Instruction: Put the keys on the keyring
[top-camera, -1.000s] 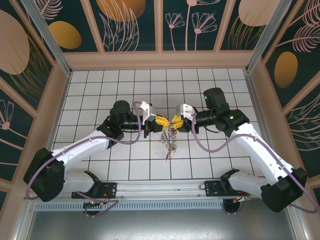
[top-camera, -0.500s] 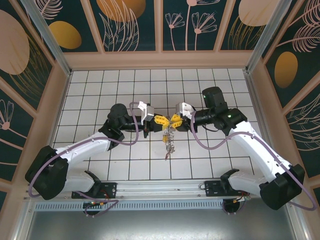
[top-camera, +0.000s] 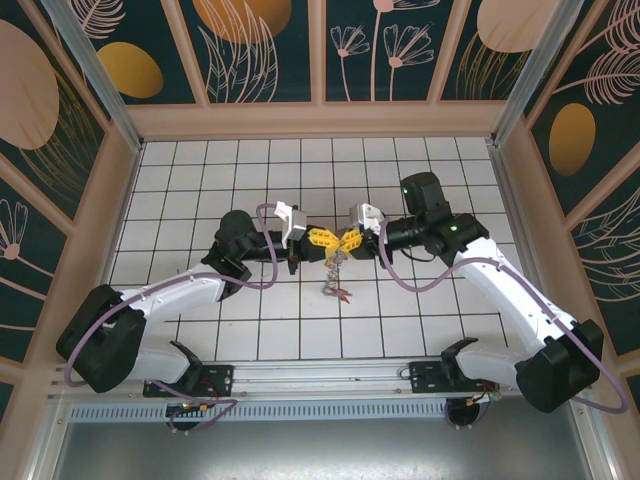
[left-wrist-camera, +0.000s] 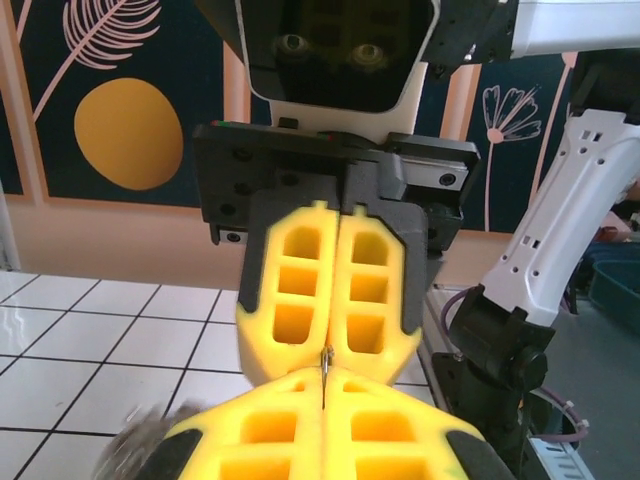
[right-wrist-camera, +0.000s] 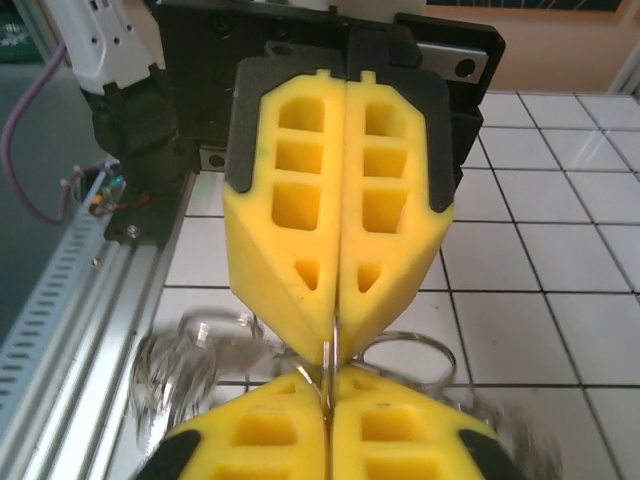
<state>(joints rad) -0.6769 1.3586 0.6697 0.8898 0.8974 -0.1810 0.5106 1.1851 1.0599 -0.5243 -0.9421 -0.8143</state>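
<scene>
Yellow left end effector (top-camera: 326, 243) and right end effector (top-camera: 345, 241) pinch one keyring (top-camera: 333, 280).

White tiled tabletop (top-camera: 200, 170), black grid lines, evenly lit. Dark teal wall panels (top-camera: 260, 40) with gold ovals and pink leaf line art, tan wood frame (top-camera: 320, 118). Aluminium corner posts (top-camera: 92, 70), metal rail (top-camera: 320, 375) at near edge.

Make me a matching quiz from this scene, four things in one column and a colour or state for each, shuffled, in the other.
Column one:
1 left tool
2 keyring
3 table
4 arm cable

Column two:
a purple
b white tiles
c silvery
d shut, tip to tip with the right tool

Pairs: 1-d, 2-c, 3-b, 4-a
</scene>
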